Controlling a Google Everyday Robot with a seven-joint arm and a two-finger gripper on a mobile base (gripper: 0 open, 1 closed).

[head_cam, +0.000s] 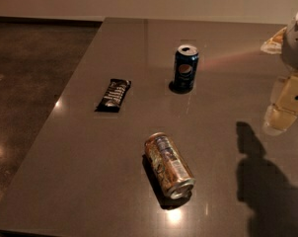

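- Pincer hangs over the tabletop's right edge; fingers wide apart.
- Nearest it, the Pepsi can stands upright, logo readable.
- Orange can lies on its side, its top end pointing near-right.

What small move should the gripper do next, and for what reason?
Probably a short move toward the upright blue can. The gripper hangs over the right side of the table, touching nothing, and that can looks like the nearest thing, with bare tabletop between them. The orange can lying on its side and the black packet are farther off.
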